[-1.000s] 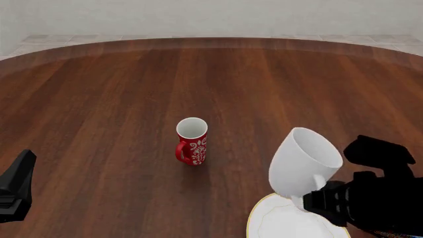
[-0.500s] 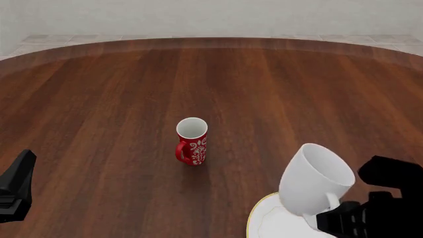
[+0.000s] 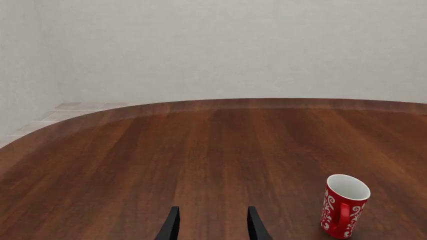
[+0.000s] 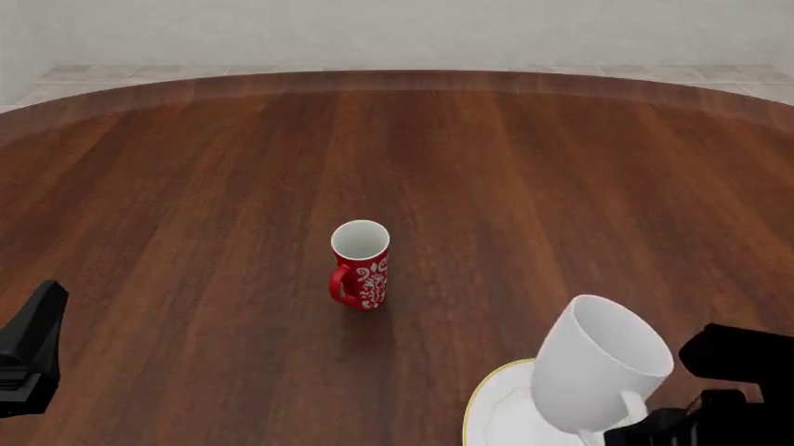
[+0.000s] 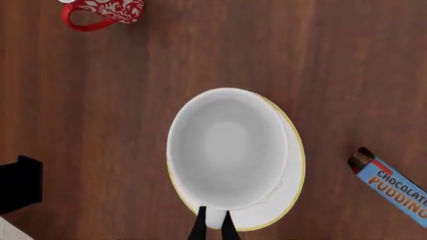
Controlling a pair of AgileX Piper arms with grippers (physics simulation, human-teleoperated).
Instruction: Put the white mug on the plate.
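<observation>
The white mug (image 4: 602, 362) hangs tilted over the plate (image 4: 496, 413) at the front right, its mouth facing up and to the right. My right gripper (image 4: 635, 420) is shut on the mug's handle. In the right wrist view I look straight into the mug (image 5: 225, 150), which covers most of the gold-rimmed plate (image 5: 293, 185); the fingers (image 5: 200, 227) pinch the handle. I cannot tell whether the mug touches the plate. My left gripper (image 4: 37, 344) sits at the front left, open and empty; its fingers (image 3: 172, 227) show over bare wood.
A red mug with a white floral pattern (image 4: 360, 265) stands upright mid-table, also in the left wrist view (image 3: 345, 206) and the right wrist view (image 5: 107, 10). A chocolate pudding box (image 5: 390, 187) lies on the table beside the plate.
My right gripper has carried the white mug down and toward the table's front edge, over the plate. The left arm and the red mug have not moved.
</observation>
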